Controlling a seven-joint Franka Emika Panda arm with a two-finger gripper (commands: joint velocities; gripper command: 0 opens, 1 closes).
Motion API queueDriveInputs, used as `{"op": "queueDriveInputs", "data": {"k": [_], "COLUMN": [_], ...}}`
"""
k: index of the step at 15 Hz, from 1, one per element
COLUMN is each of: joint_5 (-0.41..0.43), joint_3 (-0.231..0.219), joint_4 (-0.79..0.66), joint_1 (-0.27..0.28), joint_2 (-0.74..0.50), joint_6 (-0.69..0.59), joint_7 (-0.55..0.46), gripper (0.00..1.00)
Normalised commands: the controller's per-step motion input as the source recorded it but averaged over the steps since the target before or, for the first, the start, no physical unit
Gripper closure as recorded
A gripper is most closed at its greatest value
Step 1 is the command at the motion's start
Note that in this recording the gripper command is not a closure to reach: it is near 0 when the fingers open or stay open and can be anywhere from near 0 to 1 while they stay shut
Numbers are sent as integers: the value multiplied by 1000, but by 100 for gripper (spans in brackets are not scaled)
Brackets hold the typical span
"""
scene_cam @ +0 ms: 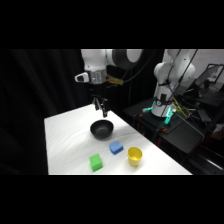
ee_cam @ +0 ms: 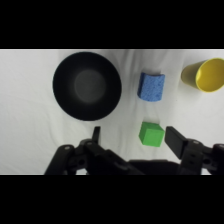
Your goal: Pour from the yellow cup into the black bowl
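A white robot arm reaches in from the upper right of the side view and bends down over a white worktop [scene_cam: 65,145]. Its wrist points straight down, and the claw [scene_cam: 101,110] hangs above the far part of the worktop, high up and not touching it. The claw is released and holds nothing: in the wrist view its two dark fingers [ee_cam: 175,140] stand wide apart, with bare worktop and a green block [ee_cam: 151,134] showing between them.

The bowl is black, round and shallow, and sits on the worktop directly under the claw in the side view. In the wrist view the bowl [ee_cam: 87,86] lies to the upper left and looks empty inside.

The cup [scene_cam: 134,156] is yellow and stands upright on the near right part of the worktop, well apart from the claw and apart from the bowl. In the wrist view the cup [ee_cam: 206,75] is cut off by the right edge, its open mouth facing the camera.

A blue block [scene_cam: 116,147] lies between the bowl and the cup, near both. The green block [scene_cam: 96,162] lies near the front edge, to the left of the cup. Neither block touches anything else.

Behind the worktop is a dark background with the arm's base [scene_cam: 162,100] at the upper right.
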Motion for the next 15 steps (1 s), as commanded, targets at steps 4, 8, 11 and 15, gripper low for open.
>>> {"op": "queueDriveInputs", "data": {"k": [4,8,11,15], "joint_5": [-36,3,68,128], "joint_3": [33,95,148,166], "joint_4": [-55,-240,-293,-280], "joint_1": [-1,79,146,163], "joint_2": [-57,-192,-228,-188], "joint_6": [8,103,213,350], "joint_7": [113,213,234,162], "gripper": [0,0,0,0]}}
